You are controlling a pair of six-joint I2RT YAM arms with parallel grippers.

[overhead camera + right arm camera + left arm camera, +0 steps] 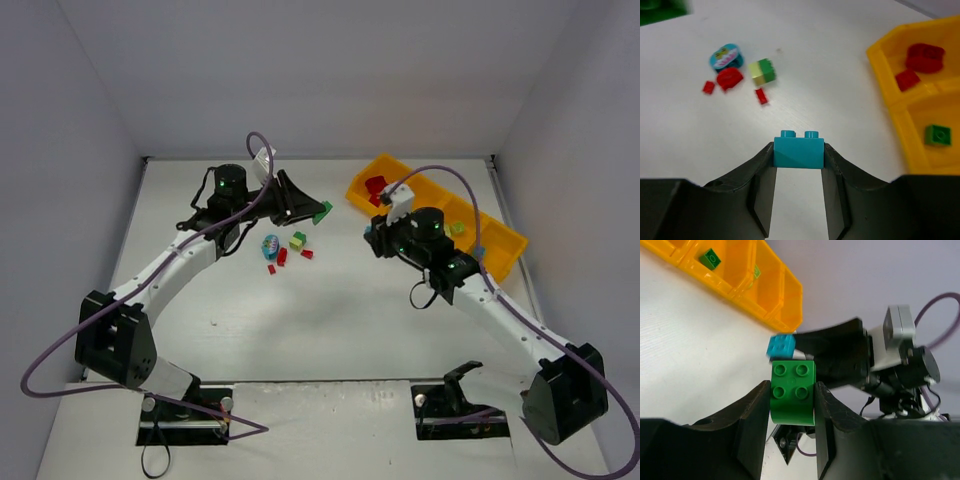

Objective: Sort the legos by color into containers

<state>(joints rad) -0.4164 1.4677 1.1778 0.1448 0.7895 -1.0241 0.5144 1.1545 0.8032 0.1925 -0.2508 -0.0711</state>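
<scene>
My left gripper (312, 211) is shut on a dark green lego (322, 212), held above the table left of the tray; in the left wrist view the lego (792, 392) sits between both fingers. My right gripper (372, 234) is shut on a teal-blue lego (798, 150) near the left end of the orange-yellow tray (500, 250). The end compartment holds red legos (920, 57). The compartment beside it holds one green lego (938, 135). Loose on the table lie a yellow-green lego (297, 241), red legos (282, 256) and a round teal piece (270, 244).
The two grippers hang close together, tips facing each other across a small gap. The tray runs diagonally along the back right, close to the right wall. White walls enclose the table on three sides. The arm bases stand at the near edge.
</scene>
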